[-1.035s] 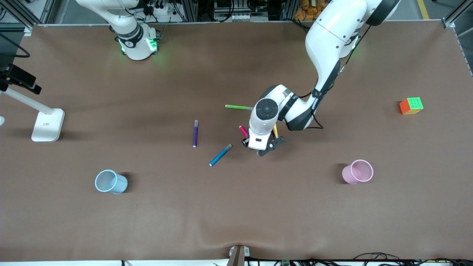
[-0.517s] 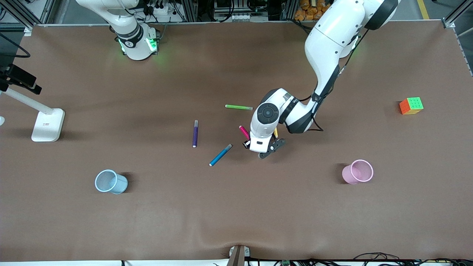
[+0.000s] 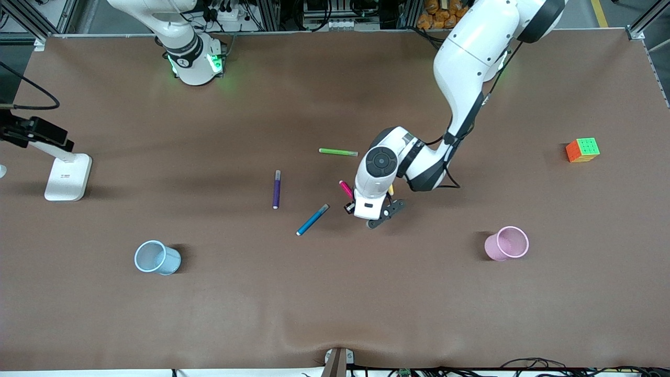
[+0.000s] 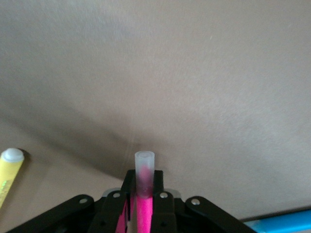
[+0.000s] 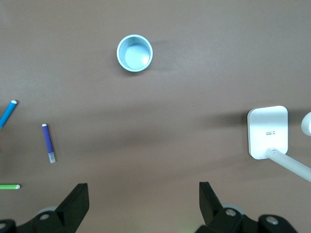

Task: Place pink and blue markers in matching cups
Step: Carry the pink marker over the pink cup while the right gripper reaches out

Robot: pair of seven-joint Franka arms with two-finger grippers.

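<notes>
Magenta-pink marker point(image 4: 144, 201) clamped between the left gripper point(image 4: 141, 204) fingers, still down at mid-table for carrying to the pink cup point(image 3: 506, 243); right gripper point(image 5: 143, 201) waits spread wide, empty.

a wide table point(image 3: 335, 293) covered in a plain brown mat point(image 3: 576, 314) fills nearly the whole front view; the mat lies slightly rippled along the edge nearest the front camera. relative to the table: a white stand point(image 3: 65, 175) with a flat base sits on it near the right arm's end, the black right gripper above its slanted pole. aluminium frame posts point(image 3: 636, 26) rise at the corners by the bases. past that edge are cables point(image 3: 225, 10), a rack point(image 3: 335, 13) and grey floor point(image 3: 617, 10) with a yellow line point(image 3: 600, 13). more cables point(image 3: 528, 364) trail along the nearest edge. light is even, shadows soft.
</notes>
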